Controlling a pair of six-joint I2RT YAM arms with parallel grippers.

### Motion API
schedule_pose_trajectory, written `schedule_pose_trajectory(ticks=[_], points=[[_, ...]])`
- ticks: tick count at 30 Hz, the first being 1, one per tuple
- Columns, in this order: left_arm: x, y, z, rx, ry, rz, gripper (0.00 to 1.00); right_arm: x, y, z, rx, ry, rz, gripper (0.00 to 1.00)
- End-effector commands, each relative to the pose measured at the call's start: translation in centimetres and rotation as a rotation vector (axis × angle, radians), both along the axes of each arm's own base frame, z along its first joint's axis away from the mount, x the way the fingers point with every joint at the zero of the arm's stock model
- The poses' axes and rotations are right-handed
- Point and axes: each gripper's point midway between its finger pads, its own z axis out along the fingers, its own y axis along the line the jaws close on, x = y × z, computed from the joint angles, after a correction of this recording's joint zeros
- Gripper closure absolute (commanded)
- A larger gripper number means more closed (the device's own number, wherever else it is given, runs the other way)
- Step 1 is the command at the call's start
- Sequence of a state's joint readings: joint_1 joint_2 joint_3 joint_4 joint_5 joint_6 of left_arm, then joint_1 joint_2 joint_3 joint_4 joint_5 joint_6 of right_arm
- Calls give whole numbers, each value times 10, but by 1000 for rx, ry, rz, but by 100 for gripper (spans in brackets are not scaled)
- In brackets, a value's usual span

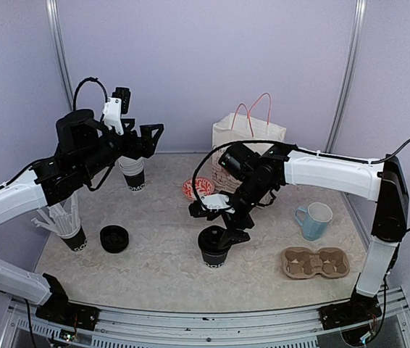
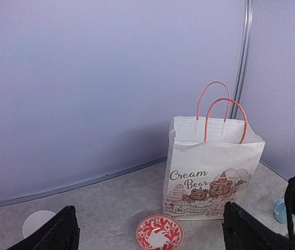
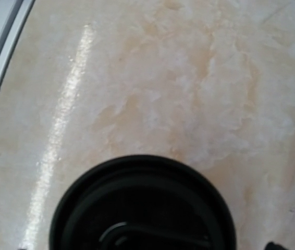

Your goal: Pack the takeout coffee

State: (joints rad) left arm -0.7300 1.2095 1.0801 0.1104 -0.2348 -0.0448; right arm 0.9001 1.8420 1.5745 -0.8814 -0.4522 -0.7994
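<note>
Marbled table (image 1: 161, 279) between lilac walls (image 1: 190, 58).
Left claw (image 2: 148, 208) hangs spread wide over the unlidded cup (image 1: 134, 176), white inside; right claw is wide open above the lidded cup (image 1: 215, 249); straws (image 1: 61, 214) fill a third cup (image 1: 74, 239).

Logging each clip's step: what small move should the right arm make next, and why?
Probably lower the right gripper a little around the lidded cup and close on it. The gripper hangs just above the cup, whose lid fills the bottom of the wrist view, and the carrier nearby holds no cup yet. Its jaws are wide open.
</note>
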Motion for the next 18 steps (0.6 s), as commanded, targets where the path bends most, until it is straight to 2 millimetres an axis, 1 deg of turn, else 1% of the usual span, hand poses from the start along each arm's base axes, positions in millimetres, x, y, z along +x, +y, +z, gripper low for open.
schedule_pose_trajectory(ticks=[1, 7, 10, 13, 18], points=[[-1, -5, 7, -11, -1, -21, 7, -7, 3, 9, 2, 12, 13, 3], [0, -6, 5, -4, 4, -22, 7, -3, 5, -2, -31, 7, -3, 7], [0, -6, 5, -3, 5, -20, 7, -5, 5, -9, -56, -4, -1, 9], [0, -6, 5, -3, 5, -21, 7, -7, 4, -15, -78, -14, 4, 9], [0, -6, 3, 1, 6, -22, 7, -11, 4, -18, -89, -24, 11, 10]])
